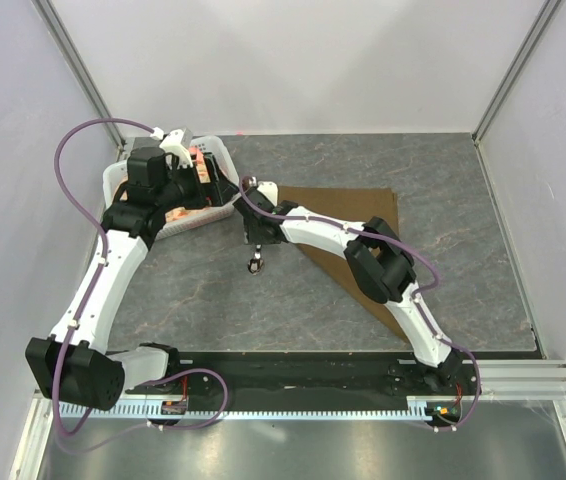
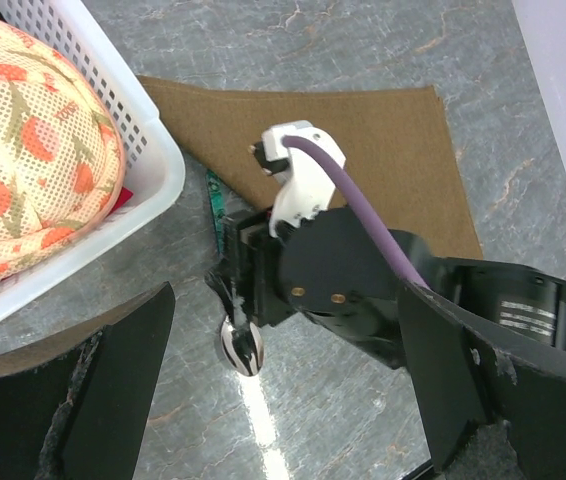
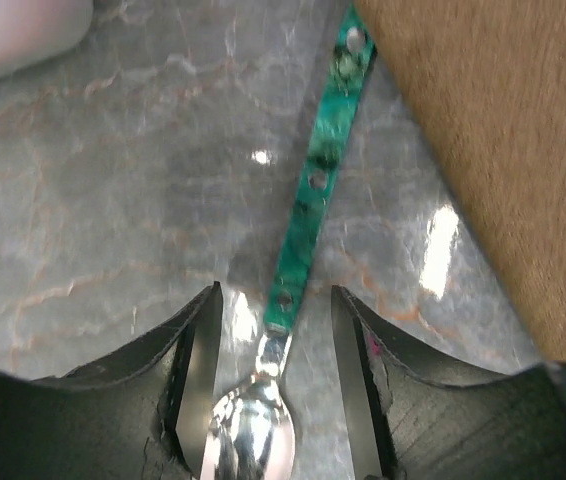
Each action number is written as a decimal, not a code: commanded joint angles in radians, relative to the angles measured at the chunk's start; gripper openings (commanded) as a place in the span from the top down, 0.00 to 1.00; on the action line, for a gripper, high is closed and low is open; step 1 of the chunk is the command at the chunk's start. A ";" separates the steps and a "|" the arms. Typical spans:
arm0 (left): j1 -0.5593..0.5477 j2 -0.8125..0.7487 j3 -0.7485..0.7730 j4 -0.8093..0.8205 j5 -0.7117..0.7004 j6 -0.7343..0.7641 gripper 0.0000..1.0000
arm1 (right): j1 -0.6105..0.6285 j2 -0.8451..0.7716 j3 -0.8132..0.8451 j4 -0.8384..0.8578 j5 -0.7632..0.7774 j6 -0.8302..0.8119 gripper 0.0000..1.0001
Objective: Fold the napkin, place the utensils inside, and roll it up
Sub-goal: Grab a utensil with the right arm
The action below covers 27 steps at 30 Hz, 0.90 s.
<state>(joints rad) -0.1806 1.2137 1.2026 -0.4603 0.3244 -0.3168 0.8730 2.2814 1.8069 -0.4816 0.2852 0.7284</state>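
Right claw (image 3: 274, 300) is hovering half-open astride the utensil (image 3: 313, 190) beside the napkin (image 3: 483, 150), apparently gripping nothing, lining up a pickup.

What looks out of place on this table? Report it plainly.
The teal-handled spoon lies on the bare table, alongside the edge of the folded brown napkin rather than on it. The right hand straddles the spoon's handle, jaws open and not gripping. Nothing looks spilled or damaged.
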 commanded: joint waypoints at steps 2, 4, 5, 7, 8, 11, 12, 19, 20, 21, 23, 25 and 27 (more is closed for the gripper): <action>0.007 -0.037 -0.005 0.045 0.025 -0.016 0.00 | 0.024 0.093 0.137 -0.176 0.114 -0.038 0.45; 0.007 -0.037 -0.006 0.045 0.022 -0.015 0.00 | 0.024 0.096 0.126 -0.181 0.101 -0.047 0.48; 0.009 -0.037 -0.006 0.046 0.021 -0.015 0.00 | 0.024 0.096 0.112 -0.180 0.088 -0.050 0.54; 0.007 -0.036 -0.006 0.046 0.022 -0.015 0.00 | 0.024 0.095 0.097 -0.178 0.074 -0.079 0.63; 0.007 -0.034 -0.005 0.046 0.022 -0.013 0.00 | 0.023 0.092 0.082 -0.175 0.051 -0.096 0.71; 0.007 -0.032 -0.006 0.045 0.024 -0.015 0.00 | 0.024 0.081 0.040 -0.161 -0.003 -0.188 1.00; 0.007 -0.031 -0.008 0.045 0.024 -0.013 0.00 | 0.024 0.070 0.025 -0.157 -0.014 -0.211 1.00; 0.007 -0.023 -0.011 0.049 0.024 -0.016 0.00 | 0.024 -0.199 -0.217 0.001 -0.170 -0.403 1.00; 0.009 -0.025 -0.011 0.048 0.025 -0.016 0.00 | 0.024 -0.235 -0.259 0.006 -0.185 -0.453 1.00; 0.007 -0.023 -0.011 0.049 0.024 -0.016 0.00 | 0.024 -0.270 -0.276 0.006 -0.196 -0.484 1.00; 0.009 -0.022 -0.011 0.049 0.030 -0.018 0.00 | 0.024 -0.368 -0.322 0.002 -0.208 -0.547 1.00; 0.010 -0.019 -0.011 0.049 0.034 -0.021 0.00 | 0.020 -0.449 -0.357 -0.014 -0.195 -0.641 1.00; 0.009 -0.014 -0.011 0.052 0.041 -0.022 0.00 | 0.005 -0.488 -0.376 -0.029 -0.211 -0.719 1.00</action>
<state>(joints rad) -0.1715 1.2034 1.1912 -0.4534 0.3267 -0.3168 0.8928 1.9484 1.4525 -0.5121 0.1215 0.2176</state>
